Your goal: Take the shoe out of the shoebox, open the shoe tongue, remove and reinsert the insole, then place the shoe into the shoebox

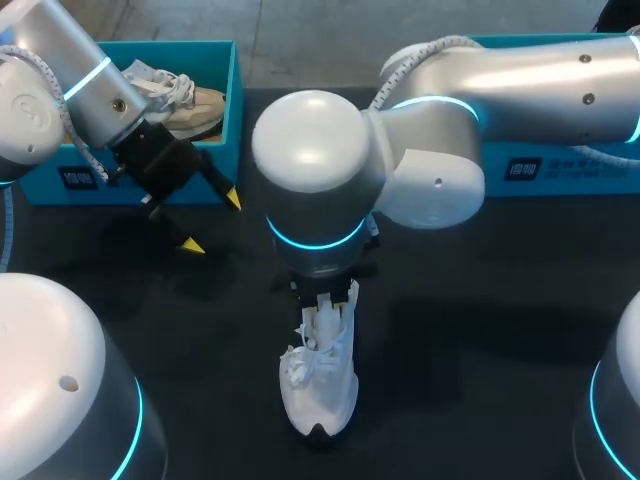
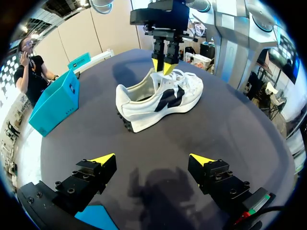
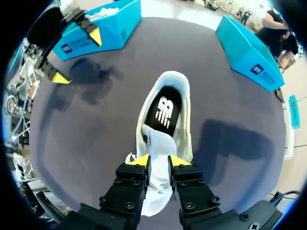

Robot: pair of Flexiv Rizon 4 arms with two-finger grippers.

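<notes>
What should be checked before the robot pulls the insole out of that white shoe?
1. Shoe standing on the table, out of the shoebox: ok.
2. Right tool shut on the tongue: ok.
3. Insole showing inside the shoe: ok.
4. Left tool open and empty: ok.
5. Left tool over the shoe: not ok, it hangs near the shoebox.
6. Grip firm enough on the tongue: cannot tell.

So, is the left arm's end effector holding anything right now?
No, the left end effector stands open with nothing between its yellow tips, and the white shoe lies well ahead of it, untouched by it.
</notes>
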